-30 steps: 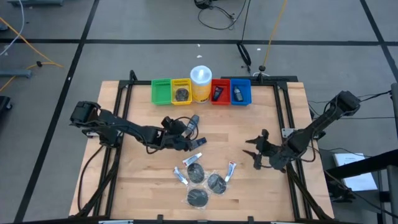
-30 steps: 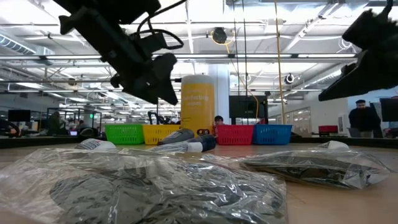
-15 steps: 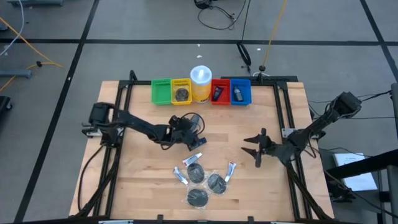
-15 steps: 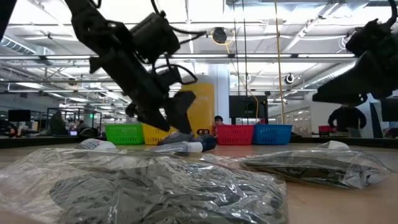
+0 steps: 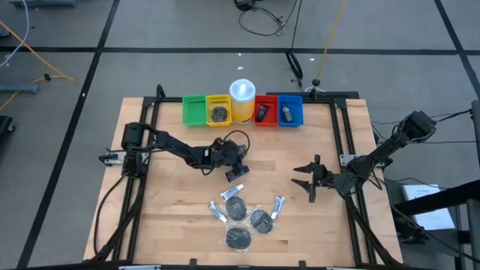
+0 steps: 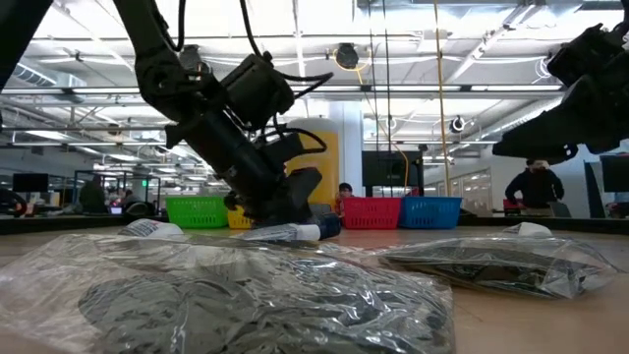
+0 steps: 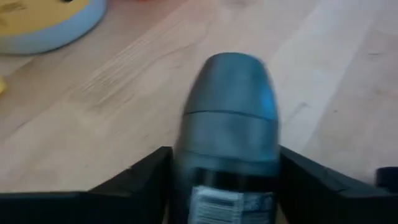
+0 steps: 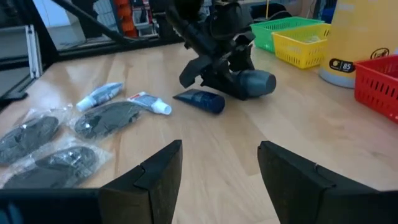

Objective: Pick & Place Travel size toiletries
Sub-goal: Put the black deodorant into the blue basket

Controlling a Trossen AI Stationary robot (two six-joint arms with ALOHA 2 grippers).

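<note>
A dark grey oblong bottle [image 8: 258, 83] lies on its side on the table, with my left gripper [image 5: 226, 154] down over it and closing on it. A dark blue tube [image 8: 199, 101] and a white tube [image 8: 148, 103] lie just nearer. Three dark round discs in clear bags [image 5: 236, 208] [image 5: 260, 220] [image 5: 238, 238] and more white tubes [image 5: 217, 211] [image 5: 279, 206] rest flat at the near middle. My right gripper [image 5: 306, 180] hovers open over the table's right part, holding nothing. My left gripper has the grey bottle's body [image 7: 227, 155], just behind its rounded cap [image 7: 233, 81], between its two fingers, one on each long side. The fingers [image 7: 143, 174] come slanting down from the table's left, along the bottle's length. The bottle lies on the table.
Along the far edge stand a green bin [image 5: 194, 110], a yellow bin [image 5: 219, 111], a yellow cylinder with a white lid [image 5: 242, 101], a red bin [image 5: 265, 110] and a blue bin [image 5: 289, 110]. Bare wood [image 5: 285, 150] lies between the two grippers. People stand in the room behind.
My left gripper has come down from well above the table and moved a little toward the far right, settling over the grey bottle with a finger on each side. The bottle has shifted a little to the right. My right gripper has turned slightly.
</note>
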